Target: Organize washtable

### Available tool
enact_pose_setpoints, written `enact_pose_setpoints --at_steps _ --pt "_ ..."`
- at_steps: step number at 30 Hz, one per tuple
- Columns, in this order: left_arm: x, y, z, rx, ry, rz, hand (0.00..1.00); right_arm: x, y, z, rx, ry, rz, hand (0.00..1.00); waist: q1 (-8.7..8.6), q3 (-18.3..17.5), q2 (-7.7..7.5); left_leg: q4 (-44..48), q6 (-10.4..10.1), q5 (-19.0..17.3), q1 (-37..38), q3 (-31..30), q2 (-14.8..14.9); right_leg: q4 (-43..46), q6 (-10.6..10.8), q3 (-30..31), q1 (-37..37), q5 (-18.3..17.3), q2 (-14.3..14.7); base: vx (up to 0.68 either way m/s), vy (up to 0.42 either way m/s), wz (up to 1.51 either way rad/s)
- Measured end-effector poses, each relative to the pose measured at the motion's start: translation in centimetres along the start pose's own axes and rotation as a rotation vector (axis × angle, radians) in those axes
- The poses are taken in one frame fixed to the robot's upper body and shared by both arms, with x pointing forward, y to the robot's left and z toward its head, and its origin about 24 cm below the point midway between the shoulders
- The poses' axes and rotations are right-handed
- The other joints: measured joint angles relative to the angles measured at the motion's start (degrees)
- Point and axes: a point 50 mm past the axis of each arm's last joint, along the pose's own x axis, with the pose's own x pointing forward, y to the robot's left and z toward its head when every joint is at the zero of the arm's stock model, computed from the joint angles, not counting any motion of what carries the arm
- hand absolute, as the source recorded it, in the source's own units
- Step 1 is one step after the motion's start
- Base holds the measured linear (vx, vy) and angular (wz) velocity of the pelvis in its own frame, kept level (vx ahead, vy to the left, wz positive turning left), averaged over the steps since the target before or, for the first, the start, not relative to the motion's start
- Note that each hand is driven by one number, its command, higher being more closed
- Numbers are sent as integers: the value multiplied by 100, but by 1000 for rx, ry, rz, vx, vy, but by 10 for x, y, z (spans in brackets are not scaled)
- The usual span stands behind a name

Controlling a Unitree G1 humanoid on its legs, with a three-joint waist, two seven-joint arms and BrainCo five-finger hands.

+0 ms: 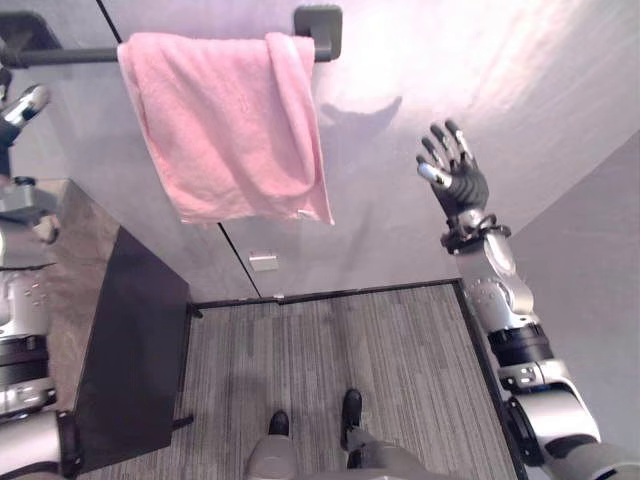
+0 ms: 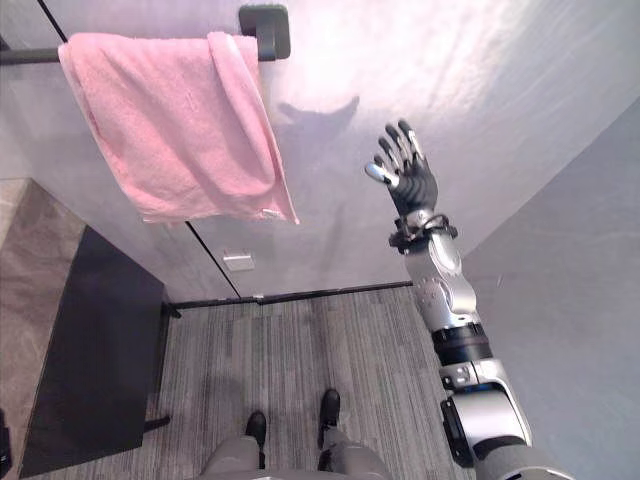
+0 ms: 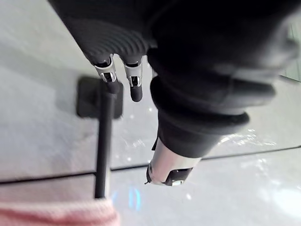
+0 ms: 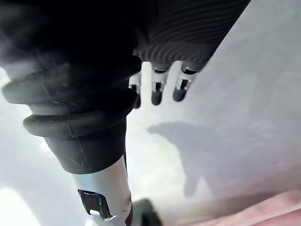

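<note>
A dark-fronted table (image 1: 85, 260) with a grey stone-look top stands nearest, at the robot's lower left, on a grey striped floor (image 1: 380, 350). Above it, on the pale wall, a dark towel bar (image 1: 60, 55) runs across to a square bracket (image 1: 318, 30). The pink towel (image 1: 225, 120) is draped over the bar right up against that bracket. It hangs unevenly: a second layer is folded over on the side nearer the bracket, and the lower edge slants down to a point. The right hand (image 1: 455, 180) is raised in front of the wall beside the towel and well apart from it, fingers spread wide, holding nothing. The left hand (image 3: 134, 82) is up by the bar's other bracket (image 3: 99, 96), fingers loosely extended with nothing in them. One fingertip lies over the bar in the left wrist view, and I cannot tell whether it touches. A small plate (image 1: 263, 262) sits low on the wall under the towel.
</note>
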Motion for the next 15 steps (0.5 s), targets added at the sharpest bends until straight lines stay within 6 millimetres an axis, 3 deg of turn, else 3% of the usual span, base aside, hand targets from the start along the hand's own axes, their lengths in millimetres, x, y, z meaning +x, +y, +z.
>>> enact_pose_setpoints --at_steps 3,6,15 --pt "4 -23 -3 -34 -6 -67 0 16 21 13 -5 -65 59 0 -51 -69 27 -18 1 0 65 3 -3 0 -8 4 52 7 -1 6 99 -1" --pt "4 -33 -2 -78 -34 -71 0 24 39 22 -2 -113 102 0 -87 -148 67 -66 17 14 101 8 -13 2 -25 -14 64 20 -3 6 79 0" --pt "-7 -73 -4 -214 -66 -171 0 31 83 10 9 -95 247 0 -138 -397 341 -440 61 154 401 42 -87 2 -22 -55 175 14 -55 5 87 -2"
